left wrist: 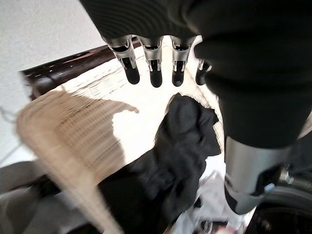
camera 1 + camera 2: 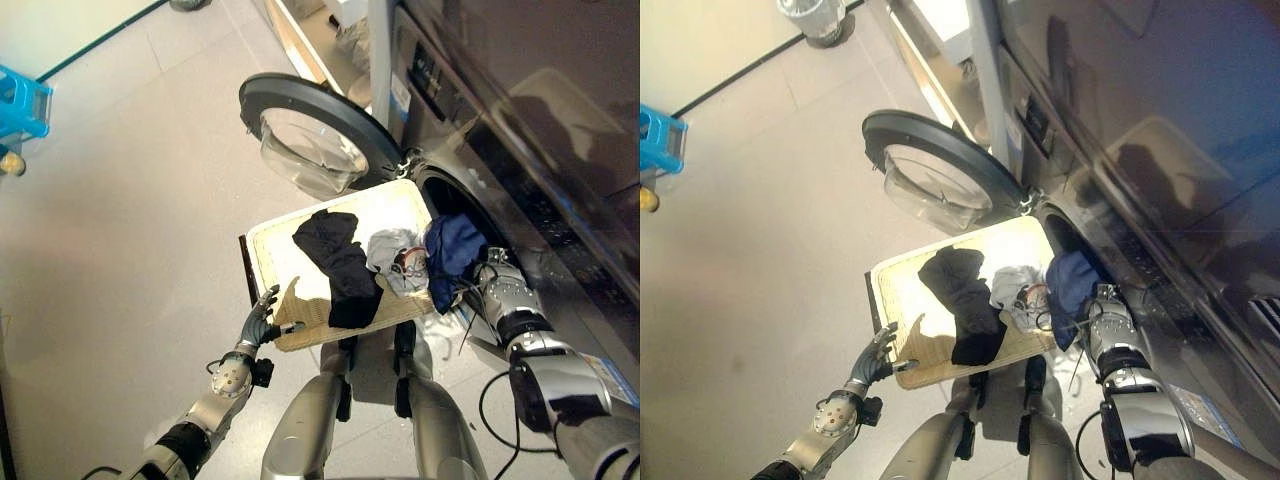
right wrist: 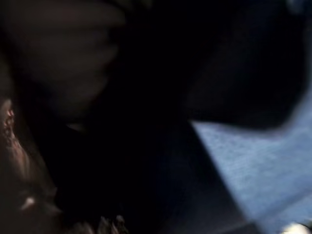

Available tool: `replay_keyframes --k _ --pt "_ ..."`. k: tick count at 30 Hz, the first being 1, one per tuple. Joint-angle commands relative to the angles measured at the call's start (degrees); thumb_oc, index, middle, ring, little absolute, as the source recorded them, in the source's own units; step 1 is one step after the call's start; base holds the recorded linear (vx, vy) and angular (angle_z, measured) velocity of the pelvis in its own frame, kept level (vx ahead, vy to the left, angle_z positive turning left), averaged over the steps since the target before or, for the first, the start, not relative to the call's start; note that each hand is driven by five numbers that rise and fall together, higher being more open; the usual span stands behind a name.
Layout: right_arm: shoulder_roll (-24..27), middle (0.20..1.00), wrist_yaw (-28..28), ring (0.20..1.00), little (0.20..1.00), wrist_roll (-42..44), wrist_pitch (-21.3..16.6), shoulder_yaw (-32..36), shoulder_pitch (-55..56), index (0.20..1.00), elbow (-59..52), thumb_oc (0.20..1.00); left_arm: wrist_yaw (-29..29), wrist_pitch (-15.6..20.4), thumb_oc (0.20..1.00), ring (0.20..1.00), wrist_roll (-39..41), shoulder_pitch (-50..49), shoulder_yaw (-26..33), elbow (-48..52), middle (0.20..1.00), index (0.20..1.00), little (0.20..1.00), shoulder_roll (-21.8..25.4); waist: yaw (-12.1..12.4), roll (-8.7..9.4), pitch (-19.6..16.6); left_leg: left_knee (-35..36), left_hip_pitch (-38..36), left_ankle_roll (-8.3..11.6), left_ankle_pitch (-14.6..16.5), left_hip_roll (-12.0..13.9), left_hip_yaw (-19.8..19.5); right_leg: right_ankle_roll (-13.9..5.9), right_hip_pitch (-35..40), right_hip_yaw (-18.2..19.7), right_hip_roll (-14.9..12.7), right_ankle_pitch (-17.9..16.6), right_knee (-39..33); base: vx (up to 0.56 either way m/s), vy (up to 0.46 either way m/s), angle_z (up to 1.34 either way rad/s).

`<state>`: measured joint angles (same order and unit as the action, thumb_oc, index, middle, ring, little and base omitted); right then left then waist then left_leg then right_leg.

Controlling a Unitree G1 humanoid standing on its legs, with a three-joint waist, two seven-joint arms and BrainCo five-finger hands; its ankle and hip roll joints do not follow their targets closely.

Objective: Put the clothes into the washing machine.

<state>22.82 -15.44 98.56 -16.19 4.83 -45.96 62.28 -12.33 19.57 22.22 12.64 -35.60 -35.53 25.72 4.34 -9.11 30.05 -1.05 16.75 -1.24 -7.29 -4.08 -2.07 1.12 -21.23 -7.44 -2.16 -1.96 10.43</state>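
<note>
A shallow wicker basket (image 2: 275, 262) rests in front of the washing machine's drum opening (image 2: 452, 198). In it lie a black garment (image 2: 340, 265) and a grey garment (image 2: 392, 256). My left hand (image 2: 260, 322) is open, with straight fingers (image 1: 155, 68) against the basket's near corner; its wrist view looks over the weave (image 1: 73, 136) and the black garment (image 1: 175, 156). My right hand (image 2: 500, 290) is at the drum opening, holding a navy garment (image 3: 253, 165), which covers it.
The washer's round glass door (image 2: 315, 135) stands swung open to the left of the drum, just beyond the basket. The machine's dark front (image 2: 540, 120) runs along the right. A blue stool (image 2: 20, 100) sits on the pale floor at far left.
</note>
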Motion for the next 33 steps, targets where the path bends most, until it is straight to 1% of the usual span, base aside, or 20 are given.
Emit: replay_keyframes --k 1,2,3,6,9,10,11,13,16,17,19,21,22,24,26,28,29,31,32,33 --pt "18.5 0.200 -0.3 0.200 0.200 9.2 -15.8 5.9 -4.9 0.200 -2.6 0.200 0.7 2.5 1.000 1.000 2.7 -2.2 -0.2 4.7 1.000 1.000 1.000 1.8 -0.4 -3.20 -0.3 -5.6 6.4 0.12 -0.7 -1.2 0.3 -0.96 -2.8 1.0 -1.0 2.7 8.4 0.01 -0.107 0.19" --pt "19.9 0.200 1.4 0.200 0.200 12.7 -18.6 6.6 -5.7 0.200 -2.5 0.200 1.3 2.1 1.000 1.000 3.3 -2.5 -0.8 6.0 1.000 1.000 1.000 2.8 -0.2 -3.49 -0.3 -5.8 7.3 0.08 -0.9 -1.2 0.2 -0.83 -3.7 0.9 -0.8 3.0 9.2 0.02 -0.157 0.16" --pt "21.4 0.200 1.7 0.200 0.200 14.4 -23.7 8.2 -7.3 0.200 -4.6 0.200 2.1 1.9 1.000 1.000 3.7 -3.1 -1.6 7.4 1.000 1.000 1.000 4.4 -0.1 -3.91 -0.3 -6.4 8.8 0.04 -1.0 -1.4 0.0 -0.59 -5.3 0.6 -0.6 3.6 10.6 0.03 -0.173 0.11" --pt "22.4 0.200 0.6 0.200 0.200 14.4 -30.7 9.5 -8.8 0.200 -9.8 0.200 4.1 1.9 1.000 1.000 4.1 -3.8 -2.7 9.2 1.000 1.000 1.000 6.0 0.0 -4.70 -0.3 -7.9 11.4 -0.01 -1.3 -1.7 -0.4 -0.24 -8.4 0.4 -0.4 4.6 14.0 0.02 -0.133 0.30" --pt "22.4 0.200 -1.2 0.200 0.200 14.4 -33.7 9.3 -10.1 0.200 -12.2 0.200 4.9 2.0 1.000 1.000 4.3 -3.8 -3.7 9.7 1.000 1.000 1.000 6.2 -0.2 -5.20 -0.3 -9.2 13.2 -0.02 -1.4 -2.2 -0.6 0.00 -10.5 0.7 -0.3 5.3 16.2 0.01 -0.072 0.23" --pt "22.2 0.316 -2.7 0.316 0.316 14.4 -34.6 9.0 -11.3 0.316 -13.2 0.316 5.4 2.2 1.000 1.000 4.5 -3.7 -4.4 9.8 1.000 1.000 1.000 6.3 -0.2 -5.44 -0.3 -9.9 14.0 -0.06 -1.4 -2.4 -0.8 0.18 -11.5 1.0 -0.1 5.7 17.2 0.03 -0.093 -0.12" --pt "21.8 0.784 -2.8 0.784 0.784 14.4 -34.1 8.8 -12.2 0.784 -13.9 0.784 5.5 2.4 1.000 1.000 4.2 -3.6 -5.1 9.9 1.000 1.000 1.000 6.4 -0.2 -5.49 -0.3 -10.6 14.5 -0.05 -0.9 -2.8 -1.0 0.21 -12.1 1.4 -0.1 6.5 18.3 0.01 -0.079 -0.15" --pt "21.0 1.000 -1.2 1.000 1.000 14.4 -32.6 8.9 -13.2 1.000 -15.3 1.000 5.5 2.4 1.000 1.000 4.1 -3.4 -5.6 10.2 1.000 1.000 1.000 6.4 -0.2 -5.73 -0.3 -11.2 15.4 -0.09 -1.2 -2.9 -1.2 0.42 -13.0 1.5 0.0 6.5 19.1 -0.01 -0.065 -0.13" --pt "18.0 1.000 2.8 1.000 1.000 14.4 -31.0 9.5 -14.1 1.000 -19.3 1.000 5.5 2.0 1.000 1.000 3.9 -3.0 -6.5 10.6 1.000 1.000 1.000 6.4 -0.2 -6.01 -0.3 -11.7 16.3 -0.16 -1.3 -3.0 -1.5 0.60 -14.1 2.0 0.4 7.0 20.1 0.01 -0.068 -0.03" --pt "14.1 1.000 6.9 1.000 1.000 14.4 -28.3 9.1 -14.4 1.000 -22.4 1.000 6.1 1.6 1.000 1.000 3.3 -2.5 -7.2 10.4 1.000 1.000 1.000 6.3 -0.1 -6.21 -0.3 -11.9 16.8 -0.23 -1.3 -3.0 -1.6 0.71 -14.8 2.4 0.8 7.3 20.8 -0.02 -0.056 -0.12" --pt "11.7 1.000 8.6 1.000 1.000 14.4 -25.5 7.0 -14.6 1.000 -22.2 1.000 5.9 1.8 1.000 1.000 2.7 -2.2 -8.0 10.1 1.000 1.000 1.000 6.2 -0.2 -6.41 -0.3 -12.2 17.1 -0.22 -1.4 -3.1 -1.7 0.78 -15.5 2.8 1.2 7.3 21.2 0.00 -0.016 -0.09" --pt "11.4 1.000 8.4 1.000 1.000 14.4 -24.8 5.7 -15.1 1.000 -21.1 1.000 5.9 1.8 1.000 1.000 3.0 -2.1 -8.3 10.1 1.000 1.000 1.000 6.0 -0.2 -6.66 -0.3 -12.1 17.2 -0.22 -1.7 -3.0 -1.6 0.87 -15.8 2.9 1.4 7.0 21.2 -0.01 0.038 -0.20" --pt "12.1 1.000 8.4 1.000 1.000 14.4 -21.1 3.2 -15.6 1.000 -16.3 1.000 5.9 2.2 1.000 1.000 3.2 -2.2 -8.5 9.7 1.000 1.000 1.000 5.5 -0.3 -6.95 -0.3 -12.1 17.3 -0.21 -1.5 -3.1 -1.2 0.86 -16.3 3.2 1.5 7.2 21.5 0.02 0.045 -0.22" --pt "14.1 1.000 9.3 1.000 1.000 14.4 -18.8 0.1 -16.6 1.000 -9.3 1.000 5.5 2.3 1.000 1.000 3.3 -2.3 -8.9 9.9 1.000 1.000 1.000 4.9 -0.3 -7.29 -0.3 -11.9 17.4 -0.25 -1.6 -3.1 -0.9 1.02 -16.5 3.3 1.7 7.2 21.6 -0.01 0.058 -0.12" --pt "15.0 1.000 6.2 1.000 1.000 6.1 -19.7 -0.8 -17.4 1.000 -5.0 1.000 5.1 2.3 1.000 1.000 3.4 -2.1 -9.2 9.8 1.000 1.000 1.000 4.2 -0.4 -7.61 -0.3 -11.5 17.4 -0.27 -1.7 -3.0 -0.6 1.06 -16.6 3.3 1.7 7.0 21.3 -0.02 0.061 -0.07" --pt "15.3 1.000 3.0 1.000 1.000 0.5 -18.3 -0.9 -17.8 1.000 -2.7 1.000 4.6 2.2 1.000 1.000 3.5 -1.8 -9.7 9.9 1.000 1.000 1.000 4.1 -0.5 -7.61 -0.3 -11.1 17.1 -0.28 -1.5 -3.2 -0.5 0.99 -16.4 3.4 1.7 7.3 21.1 0.00 0.044 -0.10" --pt "16.4 1.000 -1.0 1.000 1.000 -8.1 -18.1 -1.7 -18.7 1.000 0.2 1.000 4.0 1.9 1.000 1.000 3.9 -1.5 -10.2 10.2 1.000 1.000 1.000 4.0 -0.3 -7.80 -0.3 -10.8 17.2 -0.37 -1.7 -3.2 -0.3 1.02 -16.5 3.4 1.7 7.0 20.9 -0.04 0.055 -0.13" --pt "17.3 1.000 -5.2 1.000 1.000 -18.9 -15.3 -2.7 -19.8 1.000 2.2 1.000 3.7 1.3 1.000 1.000 3.9 -1.2 -10.4 10.6 1.000 1.000 1.000 3.8 -0.2 -7.96 -0.3 -10.6 17.3 -0.46 -1.8 -3.3 -0.2 0.97 -16.7 3.3 1.6 7.0 20.8 -0.04 0.054 -0.04" --pt "18.0 1.000 -9.1 1.000 1.000 -28.2 -13.0 -4.6 -21.2 1.000 4.2 1.000 3.5 0.8 1.000 1.000 4.0 -0.7 -10.5 10.9 1.000 1.000 1.000 3.8 0.0 -8.13 -0.3 -10.2 17.5 -0.55 -2.0 -3.1 0.0 0.94 -17.0 3.3 1.7 6.7 20.7 -0.06 0.048 0.03" --pt "18.2 1.000 -9.8 1.000 1.000 -29.6 -12.3 -4.9 -21.3 1.000 4.4 1.000 3.5 0.8 1.000 1.000 4.1 -0.7 -10.5 10.9 1.000 1.000 1.000 3.8 0.1 -8.23 -0.3 -10.1 17.8 -0.59 -2.5 -3.0 0.0 0.96 -17.3 3.3 1.8 6.1 20.5 -0.06 0.059 0.02"
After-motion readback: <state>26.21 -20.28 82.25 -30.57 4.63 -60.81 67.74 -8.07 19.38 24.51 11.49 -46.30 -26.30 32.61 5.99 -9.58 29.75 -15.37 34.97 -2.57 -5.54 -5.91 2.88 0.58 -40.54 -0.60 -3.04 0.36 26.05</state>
